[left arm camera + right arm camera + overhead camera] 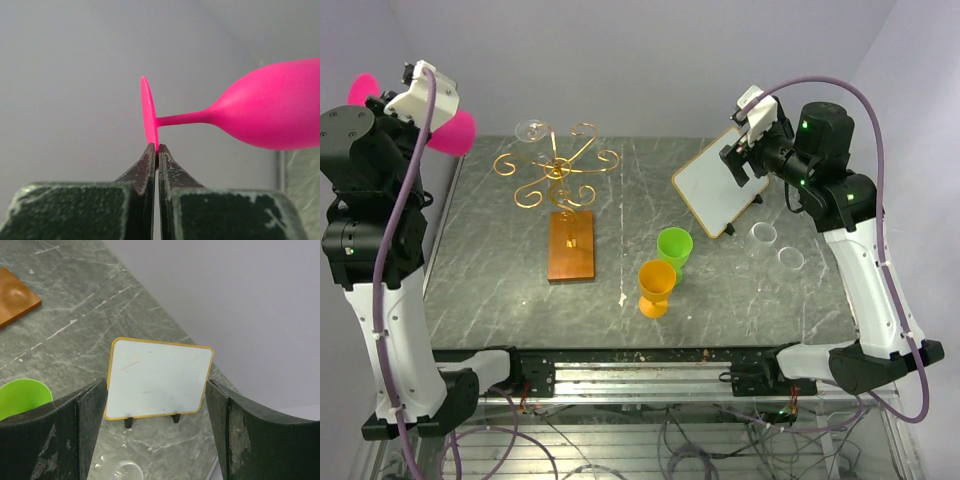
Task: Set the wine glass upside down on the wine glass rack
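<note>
1. The pink wine glass point(270, 112) is being pinched by its foot in the closed left claw point(158, 150), well apart from the rack point(557, 170).
2. The right claw point(156, 395) is being held wide, empty.
3. Inverting and hanging are not yet done.

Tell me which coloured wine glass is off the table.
The pink wine glass: the left pincer holds it in the air by the edge of its foot, stem sideways. The green glass and orange glass stand upright on the table.
</note>
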Robot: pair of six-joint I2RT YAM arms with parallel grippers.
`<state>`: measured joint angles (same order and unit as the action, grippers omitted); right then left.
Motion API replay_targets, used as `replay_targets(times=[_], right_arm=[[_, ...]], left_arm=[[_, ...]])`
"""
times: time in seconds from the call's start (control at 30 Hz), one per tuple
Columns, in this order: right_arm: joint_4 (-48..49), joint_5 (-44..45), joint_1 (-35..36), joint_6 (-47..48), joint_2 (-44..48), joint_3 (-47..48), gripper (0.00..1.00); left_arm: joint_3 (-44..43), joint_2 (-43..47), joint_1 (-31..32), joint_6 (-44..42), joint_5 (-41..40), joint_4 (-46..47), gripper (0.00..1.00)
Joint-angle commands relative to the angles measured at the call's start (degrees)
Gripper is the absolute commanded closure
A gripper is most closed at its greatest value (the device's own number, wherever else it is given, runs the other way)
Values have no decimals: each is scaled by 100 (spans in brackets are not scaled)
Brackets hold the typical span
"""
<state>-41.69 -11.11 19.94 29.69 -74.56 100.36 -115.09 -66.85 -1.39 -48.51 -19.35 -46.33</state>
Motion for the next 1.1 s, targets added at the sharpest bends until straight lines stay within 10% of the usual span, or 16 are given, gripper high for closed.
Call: replay_targets(times=[0.0, 1.07], right_arm=[[-37, 19, -17, 107, 124, -82, 21], [-56, -200, -50, 98, 87, -153, 15]], left_arm=[[355, 14, -148, -1009, -946, -253, 93], [1163, -86, 488, -2545, 2772, -2051, 93]])
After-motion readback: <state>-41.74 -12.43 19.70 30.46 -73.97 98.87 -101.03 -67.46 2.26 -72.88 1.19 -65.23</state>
